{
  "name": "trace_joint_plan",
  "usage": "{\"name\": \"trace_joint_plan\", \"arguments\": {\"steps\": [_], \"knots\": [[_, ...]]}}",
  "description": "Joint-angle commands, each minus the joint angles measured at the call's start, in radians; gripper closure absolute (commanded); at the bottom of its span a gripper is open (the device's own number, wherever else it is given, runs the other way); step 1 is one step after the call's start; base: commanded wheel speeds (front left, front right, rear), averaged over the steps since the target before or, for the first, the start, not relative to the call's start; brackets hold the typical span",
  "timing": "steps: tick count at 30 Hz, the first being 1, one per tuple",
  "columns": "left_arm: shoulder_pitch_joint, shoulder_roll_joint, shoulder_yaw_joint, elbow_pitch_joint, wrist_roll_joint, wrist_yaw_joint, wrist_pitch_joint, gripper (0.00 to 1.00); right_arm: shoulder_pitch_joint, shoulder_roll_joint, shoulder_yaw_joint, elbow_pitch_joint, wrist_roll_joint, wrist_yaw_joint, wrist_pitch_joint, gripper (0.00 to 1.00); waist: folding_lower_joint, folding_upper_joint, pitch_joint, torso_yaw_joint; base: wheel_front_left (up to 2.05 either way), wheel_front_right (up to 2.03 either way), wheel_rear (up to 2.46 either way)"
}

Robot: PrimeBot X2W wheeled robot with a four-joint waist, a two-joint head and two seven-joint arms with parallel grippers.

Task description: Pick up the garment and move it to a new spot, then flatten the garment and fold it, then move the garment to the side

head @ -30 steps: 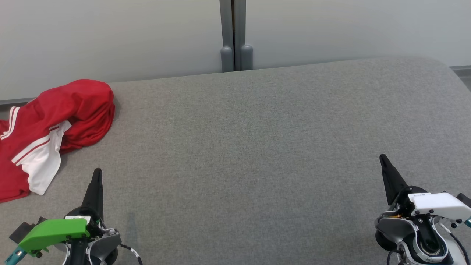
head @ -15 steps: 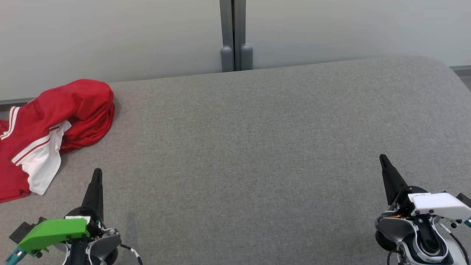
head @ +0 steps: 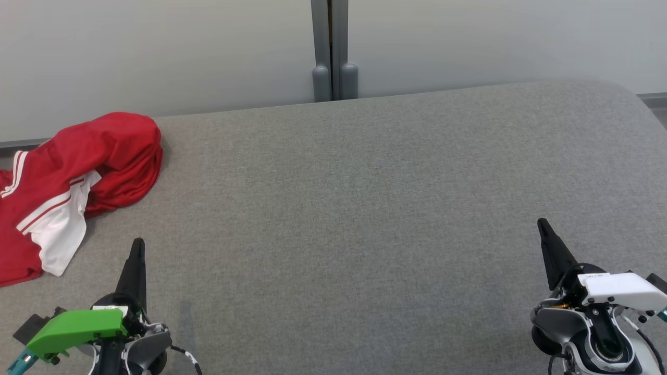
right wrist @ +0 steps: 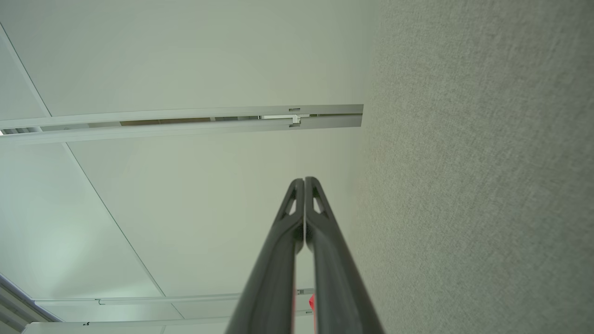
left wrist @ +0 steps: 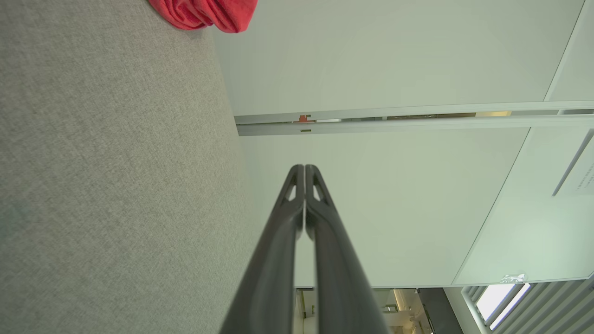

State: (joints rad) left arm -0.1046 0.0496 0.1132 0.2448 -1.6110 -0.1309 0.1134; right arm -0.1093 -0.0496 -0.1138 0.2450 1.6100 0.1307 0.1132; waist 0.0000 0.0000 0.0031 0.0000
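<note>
Two grippers rest low over a grey fabric-covered worktop, well apart from each other. In the head view the left gripper, under a green cover, sits at about seven o'clock, and the right gripper, under a white cover, sits at about five o'clock. Each one's tip points toward twelve o'clock. The left wrist view shows the left fingers pressed together along their length with nothing between them. The right wrist view shows the right fingers closed the same way, also empty.

The garment, red with white stripes and a white panel, lies crumpled in a heap at about nine to ten o'clock in the head view. It sits at the left end of the worktop and runs off the left edge of the picture. It lies toward eleven o'clock of the left gripper, near it but apart. A pale wall stands behind the worktop at twelve o'clock, with a grey post in its middle.
</note>
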Motion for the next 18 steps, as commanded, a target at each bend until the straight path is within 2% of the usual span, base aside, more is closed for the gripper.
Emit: {"name": "trace_joint_plan", "arguments": {"steps": [1, 18], "knots": [[-0.014, 0.009, 0.002, -0.001, 0.004, -0.003, 0.0, 1.0, 0.011, -0.004, 0.001, -0.006, 0.002, 0.001, 0.0, 1.0, 0.0, 0.0, 0.0, 0.0, 0.0, 0.0, 0.0], [-0.014, 0.009, 0.002, -0.001, 0.004, -0.003, 0.0, 1.0, 0.011, -0.004, 0.001, -0.006, 0.002, 0.001, 0.0, 1.0, 0.0, 0.0, 0.0, 0.0, 0.0, 0.0, 0.0]]}}
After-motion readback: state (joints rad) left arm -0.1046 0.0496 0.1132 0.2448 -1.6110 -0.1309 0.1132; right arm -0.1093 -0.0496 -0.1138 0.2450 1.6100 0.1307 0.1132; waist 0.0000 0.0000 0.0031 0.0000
